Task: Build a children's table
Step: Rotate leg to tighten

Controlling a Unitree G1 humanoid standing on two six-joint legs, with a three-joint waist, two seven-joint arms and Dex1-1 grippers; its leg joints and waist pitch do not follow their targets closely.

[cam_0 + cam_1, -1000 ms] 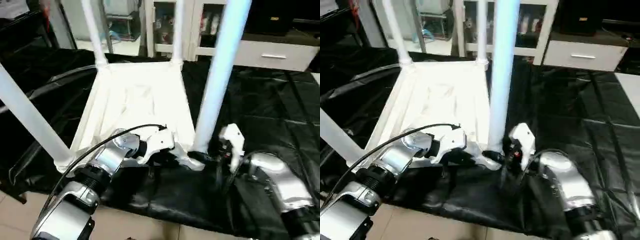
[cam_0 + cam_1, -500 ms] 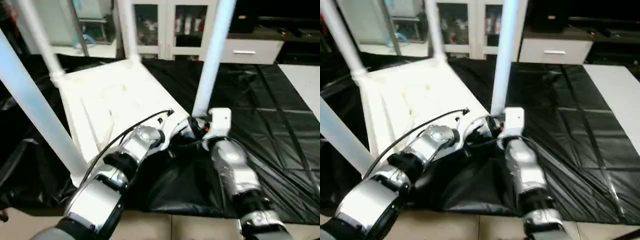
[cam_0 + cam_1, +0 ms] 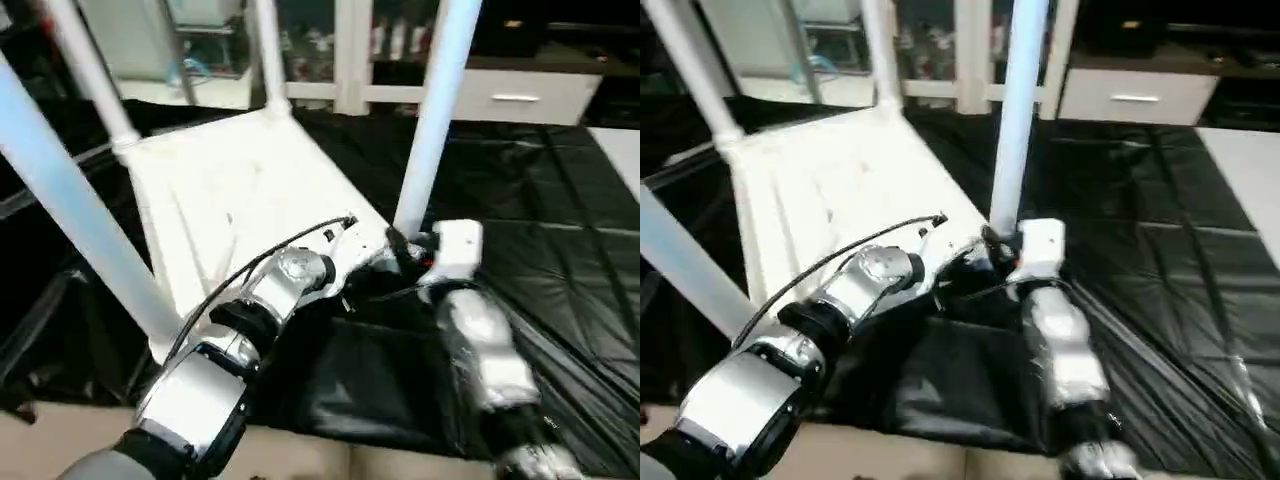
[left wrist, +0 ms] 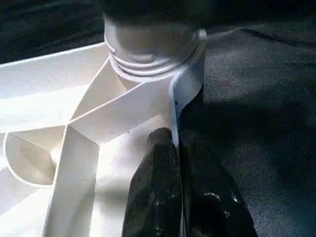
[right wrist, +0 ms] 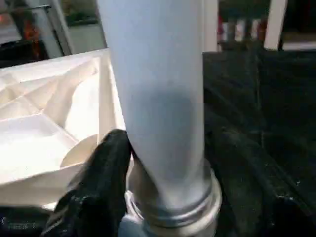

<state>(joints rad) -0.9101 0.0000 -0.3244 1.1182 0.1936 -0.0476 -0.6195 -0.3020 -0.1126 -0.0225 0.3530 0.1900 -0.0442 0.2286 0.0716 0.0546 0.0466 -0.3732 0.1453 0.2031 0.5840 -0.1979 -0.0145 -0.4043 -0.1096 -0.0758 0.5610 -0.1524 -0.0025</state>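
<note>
The left gripper (image 4: pixel 180 192) is pinched shut on the thin side rim of the tabletop (image 3: pixel 230 200), one black finger on either side of the wall, right by the corner socket. That tabletop lies ribs-up on the black-covered work surface (image 3: pixel 560 220), with all four legs standing up out of the corners: near left leg (image 3: pixel 70 200), two far ones, and the near right leg (image 3: pixel 435 120) beside the grippers. Over on the right, the right gripper (image 5: pixel 148 192) sits at the base of that near right leg, one black finger (image 5: pixel 96 190) against the side of it; I can't really tell if it's clamped or just resting there, since the other finger is hidden behind the leg. Handling-wise this looks like light, stiff moulded plastic, pretty slick, and the rim probably flexes a bit. I'd grab legs low near the collar, not high up, since they'd lever the sockets.
</note>
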